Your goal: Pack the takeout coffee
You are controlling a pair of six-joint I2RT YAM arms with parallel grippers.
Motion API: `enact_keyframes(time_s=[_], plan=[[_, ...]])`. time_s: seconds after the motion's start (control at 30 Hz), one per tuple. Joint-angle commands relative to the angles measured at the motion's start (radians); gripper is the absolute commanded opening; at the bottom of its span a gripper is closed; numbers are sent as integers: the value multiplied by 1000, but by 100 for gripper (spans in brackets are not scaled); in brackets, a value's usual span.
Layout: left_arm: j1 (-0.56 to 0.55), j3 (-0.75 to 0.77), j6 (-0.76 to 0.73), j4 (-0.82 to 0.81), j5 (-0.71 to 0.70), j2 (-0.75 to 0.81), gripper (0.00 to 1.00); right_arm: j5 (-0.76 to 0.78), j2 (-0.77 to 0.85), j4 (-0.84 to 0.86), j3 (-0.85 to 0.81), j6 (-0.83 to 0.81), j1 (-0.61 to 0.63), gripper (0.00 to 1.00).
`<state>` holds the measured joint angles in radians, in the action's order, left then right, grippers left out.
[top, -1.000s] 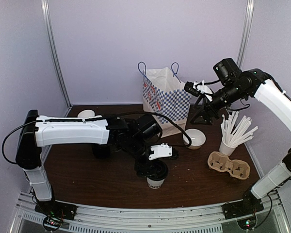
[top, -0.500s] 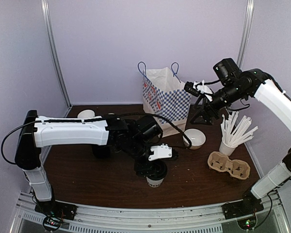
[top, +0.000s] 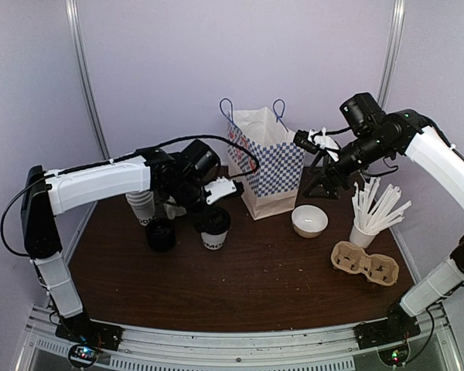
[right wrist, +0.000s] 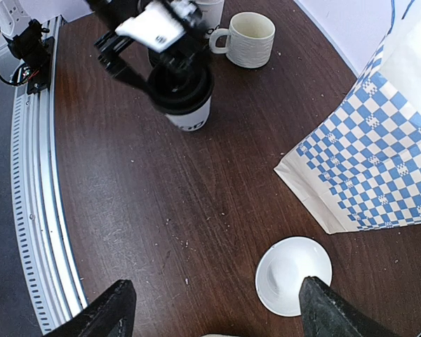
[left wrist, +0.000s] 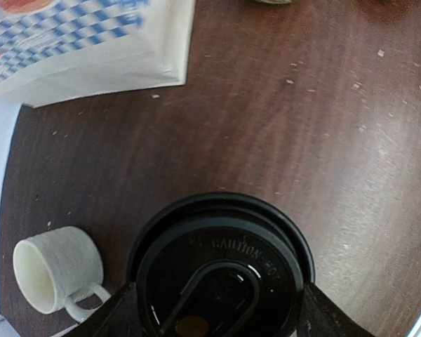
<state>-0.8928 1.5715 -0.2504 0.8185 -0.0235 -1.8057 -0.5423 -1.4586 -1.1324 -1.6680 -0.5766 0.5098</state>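
Dark brown wooden table, a bit scuffed and crumby, boxed in by pale lavender walls with metal posts in the back corners. The left gripper is clamped on the takeout coffee, a finger on either side of its black lid, so the cup sits right under that hand. There's one cream mug just beside it and one blue-checked paper bag upright beyond it. The right gripper hangs with its jaws spread wide around nothing, and one white bowl lies below it. Off to its side are one cup of white sticks and one cardboard carrier. The widest open wood is on the near side of both hands, up to the metal rail.
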Motion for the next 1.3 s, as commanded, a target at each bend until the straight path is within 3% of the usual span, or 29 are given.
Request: enact_keyframes(time_s=[0.0,0.13,0.3,0.6,1.03,1.27], plan=[[85,88,110,4,-28,-26,72,-5,17,13,13,1,-5,84],[122,161,161,9,-103,-91,72,-3,15,15,16,1,-5,84],[176,256,241,62,-96,-163,72,-9,13,14,13,1,-5,84],[215,213,324,40,-67,-177,73,-2,29,23,42,-3,-5,84],[216,209,352,56,-70,-192,87,-11,20,20,38,-2,-5,84],[216,265,344,107,-79,-132,87,-17,20,20,41,-2,-6,84]])
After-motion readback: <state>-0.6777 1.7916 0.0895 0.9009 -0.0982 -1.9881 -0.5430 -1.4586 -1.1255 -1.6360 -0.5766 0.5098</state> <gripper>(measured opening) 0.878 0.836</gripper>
